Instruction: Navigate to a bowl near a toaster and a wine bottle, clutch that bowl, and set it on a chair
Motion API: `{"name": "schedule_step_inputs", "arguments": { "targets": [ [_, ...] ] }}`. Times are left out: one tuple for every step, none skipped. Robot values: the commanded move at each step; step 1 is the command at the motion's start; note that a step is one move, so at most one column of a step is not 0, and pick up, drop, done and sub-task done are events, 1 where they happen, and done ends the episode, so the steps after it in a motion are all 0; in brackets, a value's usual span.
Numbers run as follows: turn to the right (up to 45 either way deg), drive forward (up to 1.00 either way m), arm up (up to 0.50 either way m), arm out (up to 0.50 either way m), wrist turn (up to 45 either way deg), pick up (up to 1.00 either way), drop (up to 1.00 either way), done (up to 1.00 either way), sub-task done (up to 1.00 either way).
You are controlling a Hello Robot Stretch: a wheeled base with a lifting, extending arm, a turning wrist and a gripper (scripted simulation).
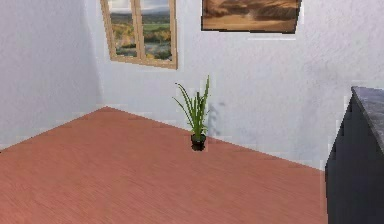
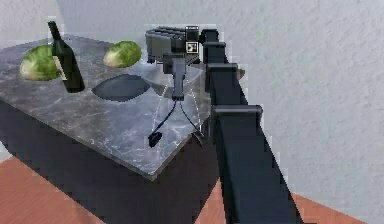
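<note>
Navigation looks done, the grab not yet. On the grey countertop (image 2: 90,125) in the arm side view stand, from the left, the wine bottle (image 2: 62,55) between two green leafy heads (image 2: 40,65), then a dark shallow dish (image 2: 120,88), probably the bowl, lying on the stone at about four o'clock of the bottle. The toaster (image 2: 163,42) sits at the dish's one o'clock. The gripper (image 2: 177,135) hangs in front of the toaster, its thin fingers (image 2: 157,136) reaching down over bare countertop at four o'clock of the bowl, apart from it and carrying nothing. The jaws stand open. The arm (image 2: 235,120) rises from five o'clock, stretched out over the counter's edge. Lifting the bowl and carrying it to a chair are left to do.
</note>
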Motion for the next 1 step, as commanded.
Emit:
{"name": "schedule_step_inputs", "arguments": {
  "targets": [
    [0.0, 0.00, 0.00, 0.00, 45.0, 0.00, 0.00, 0.00, 0.00]
  ]
}}
